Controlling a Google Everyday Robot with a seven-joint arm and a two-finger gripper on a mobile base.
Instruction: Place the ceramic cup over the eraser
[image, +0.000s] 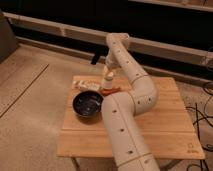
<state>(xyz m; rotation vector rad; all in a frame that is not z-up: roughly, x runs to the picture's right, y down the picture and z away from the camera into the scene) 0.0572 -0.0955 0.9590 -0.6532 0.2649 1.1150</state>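
The cream-white ceramic cup (107, 83) stands upright at the back of the wooden table (165, 115). It is right over the reddish-orange eraser (112, 91), whose edge shows beneath it. My gripper (107, 74) points down directly above the cup, at its top; whether it is touching the cup cannot be told. My white arm curves up from the front of the table and hides the table's middle.
A wide black bowl (88, 104) sits left of the arm. A pale oblong block with dark marks (86, 86) lies behind the bowl, left of the cup. Dark cables (202, 125) lie on the floor to the right. A wall ledge runs behind the table.
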